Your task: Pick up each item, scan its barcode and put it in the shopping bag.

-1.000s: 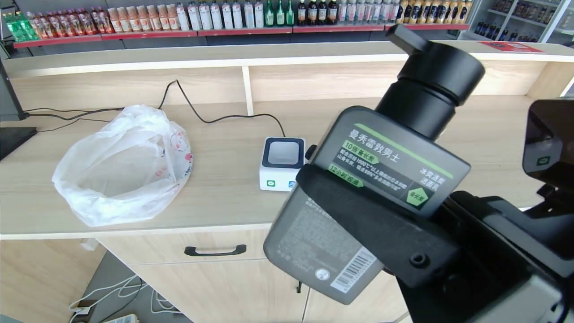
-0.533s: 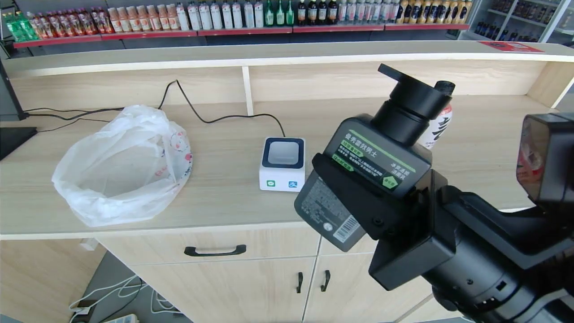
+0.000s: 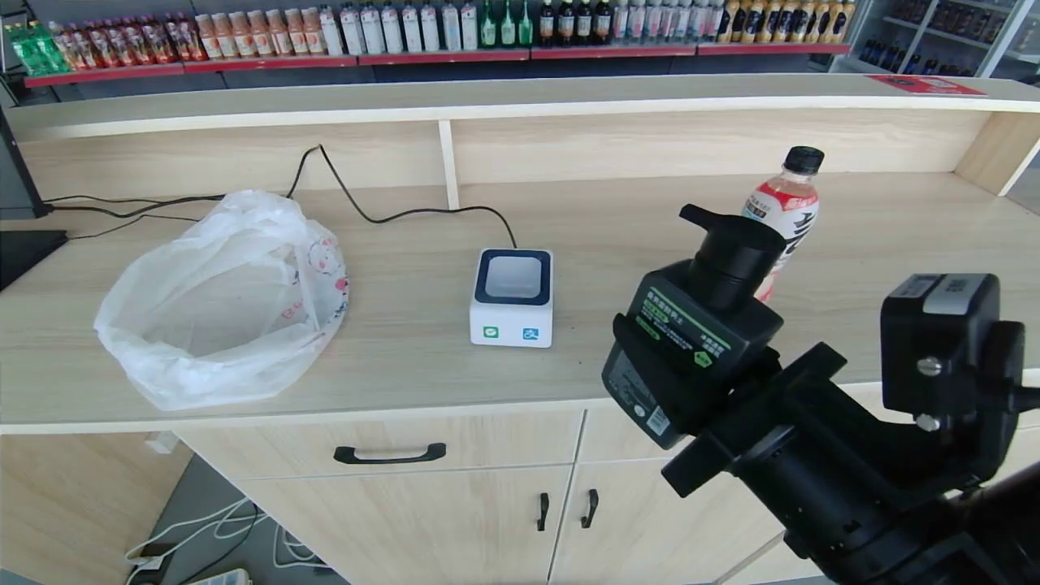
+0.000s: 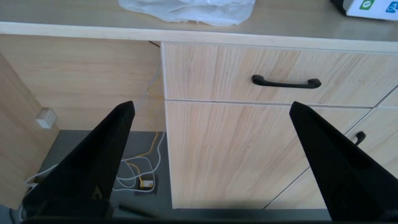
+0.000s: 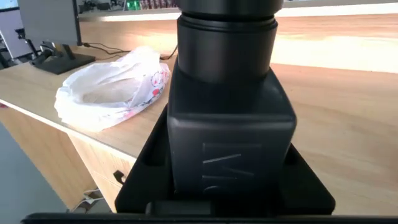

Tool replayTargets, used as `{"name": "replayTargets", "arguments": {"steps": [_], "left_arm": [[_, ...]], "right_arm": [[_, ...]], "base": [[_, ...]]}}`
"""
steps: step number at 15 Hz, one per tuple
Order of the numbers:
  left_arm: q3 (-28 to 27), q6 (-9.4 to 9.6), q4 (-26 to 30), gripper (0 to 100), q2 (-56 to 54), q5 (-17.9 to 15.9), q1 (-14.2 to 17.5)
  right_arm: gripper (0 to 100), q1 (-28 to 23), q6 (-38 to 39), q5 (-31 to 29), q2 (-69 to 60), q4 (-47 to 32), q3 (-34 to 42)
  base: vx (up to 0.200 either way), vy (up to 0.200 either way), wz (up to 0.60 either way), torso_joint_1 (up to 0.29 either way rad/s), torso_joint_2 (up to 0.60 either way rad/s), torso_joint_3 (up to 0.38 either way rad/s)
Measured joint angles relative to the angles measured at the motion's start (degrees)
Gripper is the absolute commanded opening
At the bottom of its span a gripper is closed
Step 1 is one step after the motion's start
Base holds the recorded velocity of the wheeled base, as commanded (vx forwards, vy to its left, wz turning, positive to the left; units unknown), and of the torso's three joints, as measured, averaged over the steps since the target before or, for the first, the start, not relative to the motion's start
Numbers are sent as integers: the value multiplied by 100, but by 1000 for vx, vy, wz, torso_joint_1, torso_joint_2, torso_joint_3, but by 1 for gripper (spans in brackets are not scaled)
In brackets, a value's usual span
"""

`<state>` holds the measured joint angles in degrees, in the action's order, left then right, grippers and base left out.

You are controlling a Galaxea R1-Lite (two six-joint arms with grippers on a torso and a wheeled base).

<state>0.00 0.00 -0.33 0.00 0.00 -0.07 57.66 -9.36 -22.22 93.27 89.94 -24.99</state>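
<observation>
Head view: a dark pump bottle [image 3: 707, 325] is held up by the right gripper [image 3: 691, 374], near the front edge of the counter [image 3: 406, 357] and to the right of the scanner [image 3: 513, 296]. Scanning seems to be the step in hand. The bottle should be carried over the scanner's top window and turned until the barcode [image 3: 656, 420] faces down at it. It should be kept steady, and the drink bottle [image 3: 782, 215] behind should not be bumped. The bag [image 3: 223, 301] lies open further left. 2 sides of the bottle are pinched by the right gripper. The left gripper [image 4: 211, 162] is spread wide, and nothing is held in it.
</observation>
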Motion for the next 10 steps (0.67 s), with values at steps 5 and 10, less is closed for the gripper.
{"name": "replayTargets", "arguments": {"steps": [5,10], "left_arm": [[0,0,1,100,0,0,-4],[0,0,1,100,0,0,0]], "right_arm": [[0,-39,-117,-321,163,-4,121],[0,-369,-68,-607,28,16,121]], "base": [[-160,0,0,3,2,0],[-160,0,0,8,6,-3]]}}
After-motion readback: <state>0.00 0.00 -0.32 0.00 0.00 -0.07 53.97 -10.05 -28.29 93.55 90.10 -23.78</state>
